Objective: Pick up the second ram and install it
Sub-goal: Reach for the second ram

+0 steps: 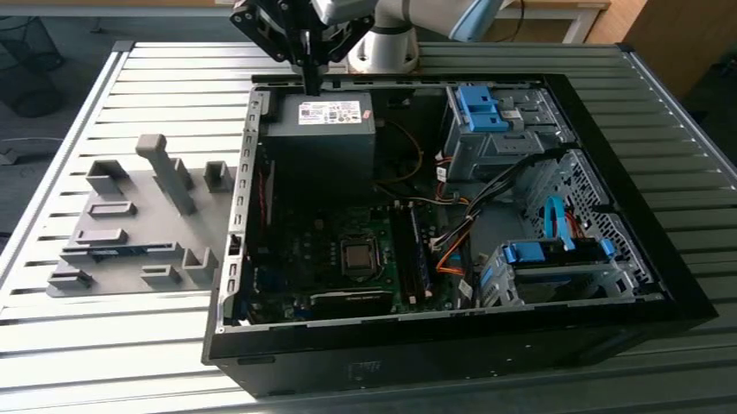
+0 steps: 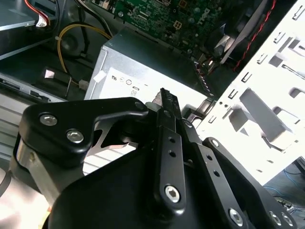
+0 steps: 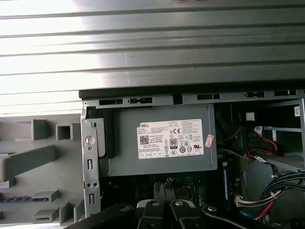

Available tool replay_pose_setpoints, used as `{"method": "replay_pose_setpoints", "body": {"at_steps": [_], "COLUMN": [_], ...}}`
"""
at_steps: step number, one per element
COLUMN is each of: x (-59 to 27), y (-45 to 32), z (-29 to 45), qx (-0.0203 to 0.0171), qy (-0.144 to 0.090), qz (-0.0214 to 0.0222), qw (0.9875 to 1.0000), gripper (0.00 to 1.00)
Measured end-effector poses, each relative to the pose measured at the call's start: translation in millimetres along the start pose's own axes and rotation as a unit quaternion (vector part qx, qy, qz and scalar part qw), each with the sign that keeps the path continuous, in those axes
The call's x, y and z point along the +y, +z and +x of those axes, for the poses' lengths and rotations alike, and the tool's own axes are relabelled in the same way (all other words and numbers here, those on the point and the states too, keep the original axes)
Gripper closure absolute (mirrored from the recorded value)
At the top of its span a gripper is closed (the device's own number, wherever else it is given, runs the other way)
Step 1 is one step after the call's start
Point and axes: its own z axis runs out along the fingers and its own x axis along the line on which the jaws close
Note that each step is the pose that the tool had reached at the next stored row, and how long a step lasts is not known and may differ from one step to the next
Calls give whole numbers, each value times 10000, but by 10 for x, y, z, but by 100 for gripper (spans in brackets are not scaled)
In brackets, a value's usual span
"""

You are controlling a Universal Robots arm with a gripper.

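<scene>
The second ram (image 1: 116,252) is a slim blue-green strip standing on its long edge in the grey fixture plate (image 1: 127,285), on the exterior view's left of the open computer case (image 1: 461,345). The first wrist view shows one end of the ram (image 3: 16,199) on the fixture. My gripper (image 1: 311,86) hangs shut and holds nothing, above the rear edge of the case by the power supply (image 1: 323,129). It is well away from the ram. In both wrist views the black fingers (image 3: 159,191) (image 2: 164,109) are pressed together over the power supply (image 3: 162,143). The memory slots (image 1: 412,250) run beside the processor socket.
Grey fixture blocks (image 1: 167,172) stand up from the plate. Inside the case are drive bays with blue clips (image 1: 478,108), a second blue-clipped bay (image 1: 553,254) and loose cables (image 1: 455,246). The case stands on a slatted metal table (image 1: 116,362), and the arm's base (image 1: 386,47) is behind it.
</scene>
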Motion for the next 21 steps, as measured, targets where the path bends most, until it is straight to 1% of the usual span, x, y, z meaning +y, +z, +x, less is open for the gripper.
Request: {"method": "replay_pose_setpoints", "body": {"at_steps": [21], "x": [-9], "y": [-1], "z": [119], "qx": [0], "qy": [0], "qz": [0], "qw": [10000], "gripper": [89]}}
